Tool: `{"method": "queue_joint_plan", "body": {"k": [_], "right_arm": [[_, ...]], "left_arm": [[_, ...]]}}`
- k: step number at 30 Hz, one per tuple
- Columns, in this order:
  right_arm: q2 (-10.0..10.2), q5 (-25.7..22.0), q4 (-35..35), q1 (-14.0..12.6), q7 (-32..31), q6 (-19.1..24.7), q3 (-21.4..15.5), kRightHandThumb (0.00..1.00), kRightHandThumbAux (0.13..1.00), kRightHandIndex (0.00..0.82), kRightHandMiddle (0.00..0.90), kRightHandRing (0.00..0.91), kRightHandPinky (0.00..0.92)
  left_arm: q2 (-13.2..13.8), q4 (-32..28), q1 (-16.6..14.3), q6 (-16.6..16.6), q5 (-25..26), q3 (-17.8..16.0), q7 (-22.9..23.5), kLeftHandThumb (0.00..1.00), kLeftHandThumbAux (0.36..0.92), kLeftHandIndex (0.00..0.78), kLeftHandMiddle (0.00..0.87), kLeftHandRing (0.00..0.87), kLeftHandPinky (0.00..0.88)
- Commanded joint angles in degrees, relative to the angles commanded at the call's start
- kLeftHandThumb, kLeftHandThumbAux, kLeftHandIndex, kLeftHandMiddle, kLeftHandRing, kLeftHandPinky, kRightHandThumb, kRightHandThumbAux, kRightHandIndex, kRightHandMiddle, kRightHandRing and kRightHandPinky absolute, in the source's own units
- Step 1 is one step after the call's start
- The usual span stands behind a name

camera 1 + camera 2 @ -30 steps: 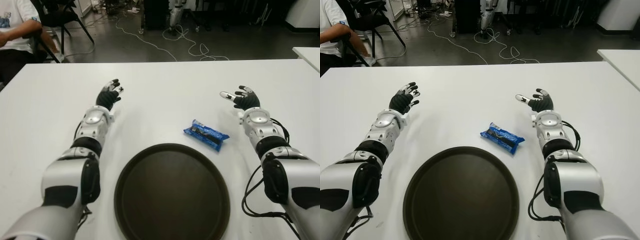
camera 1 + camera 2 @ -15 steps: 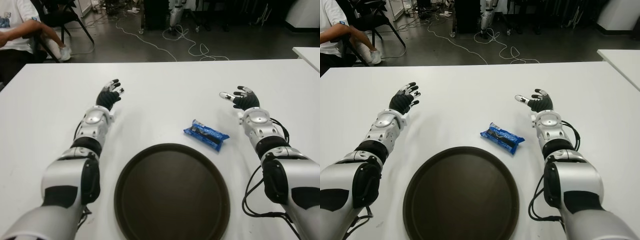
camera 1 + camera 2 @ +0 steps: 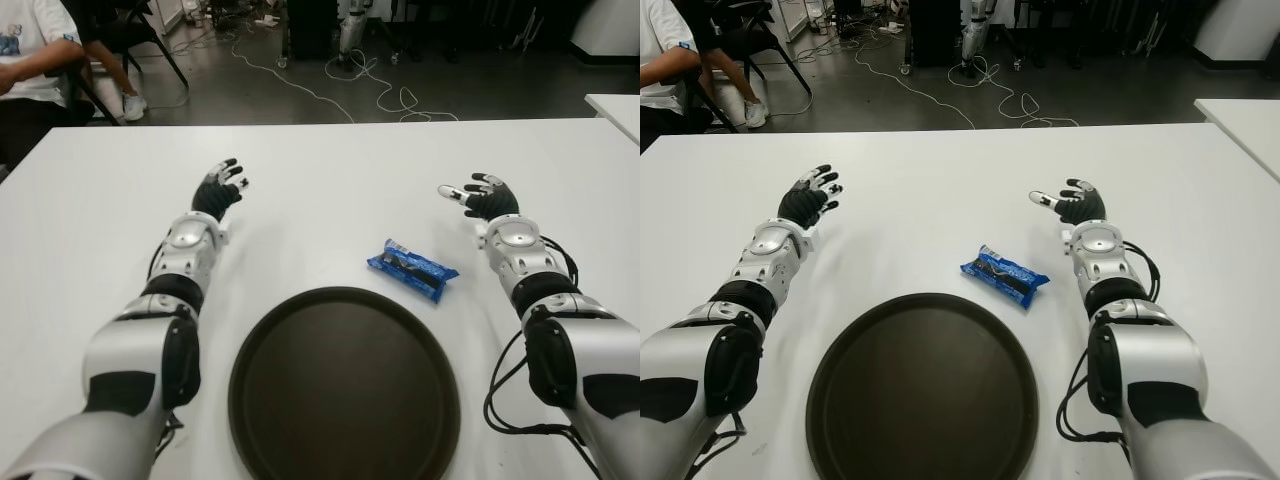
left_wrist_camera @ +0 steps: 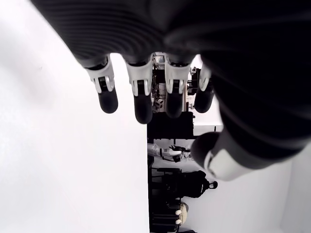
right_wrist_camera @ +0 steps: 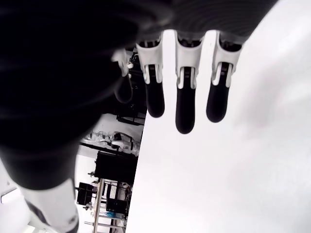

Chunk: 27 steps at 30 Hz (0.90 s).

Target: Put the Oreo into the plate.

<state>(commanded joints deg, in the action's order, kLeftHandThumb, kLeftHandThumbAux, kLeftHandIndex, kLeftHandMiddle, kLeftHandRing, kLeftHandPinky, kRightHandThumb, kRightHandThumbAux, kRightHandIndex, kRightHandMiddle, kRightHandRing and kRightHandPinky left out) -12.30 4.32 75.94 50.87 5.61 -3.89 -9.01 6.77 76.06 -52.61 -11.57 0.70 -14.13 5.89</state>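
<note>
A blue Oreo packet (image 3: 412,270) lies flat on the white table (image 3: 320,180), just beyond the right rim of a round dark plate (image 3: 345,385) near the front edge. My right hand (image 3: 478,196) is open, fingers spread, a short way behind and to the right of the packet. My left hand (image 3: 220,187) is open too, far off to the left behind the plate. In the right wrist view the fingers (image 5: 185,97) hang straight with nothing between them. The left wrist view shows its fingers (image 4: 141,94) also extended and holding nothing.
A person (image 3: 35,60) sits on a chair beyond the table's far left corner. Cables (image 3: 340,85) trail over the dark floor behind the table. A second white table's corner (image 3: 618,108) shows at the right.
Both hands stay almost still; the right hand has shifted very slightly. The seated person behind the table has moved a leg.
</note>
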Motion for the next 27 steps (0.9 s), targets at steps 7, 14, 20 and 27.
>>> {"method": "queue_joint_plan", "body": {"k": [7,14,20,27], "right_arm": [[-0.24,0.15,-0.02,-0.21,-1.46,-0.51,0.20,0.000,0.749,0.183,0.260,0.303,0.360],[-1.16,3.08,0.18,-0.40,-5.81,-0.92,3.55,0.000,0.754,0.203,0.268,0.305,0.349],[-2.19,7.45,0.27,-0.30,-8.01,-1.30,8.03,0.000,0.759,0.198,0.252,0.277,0.300],[-3.72,17.10,-1.70,1.62,-8.52,-3.03,18.22,0.000,0.779,0.181,0.215,0.227,0.234]], "left_arm": [[0.01,0.02,-0.01,0.23,-0.12,0.13,0.23,0.000,0.730,0.076,0.146,0.134,0.119],[-0.05,-0.09,0.11,0.04,-0.30,0.40,0.43,0.000,0.755,0.071,0.148,0.130,0.110],[-0.01,-0.15,0.10,-0.01,-0.29,0.50,0.53,0.000,0.776,0.075,0.156,0.144,0.139],[0.05,-0.09,0.19,0.11,-0.31,0.55,0.72,0.000,0.799,0.073,0.158,0.146,0.134]]}}
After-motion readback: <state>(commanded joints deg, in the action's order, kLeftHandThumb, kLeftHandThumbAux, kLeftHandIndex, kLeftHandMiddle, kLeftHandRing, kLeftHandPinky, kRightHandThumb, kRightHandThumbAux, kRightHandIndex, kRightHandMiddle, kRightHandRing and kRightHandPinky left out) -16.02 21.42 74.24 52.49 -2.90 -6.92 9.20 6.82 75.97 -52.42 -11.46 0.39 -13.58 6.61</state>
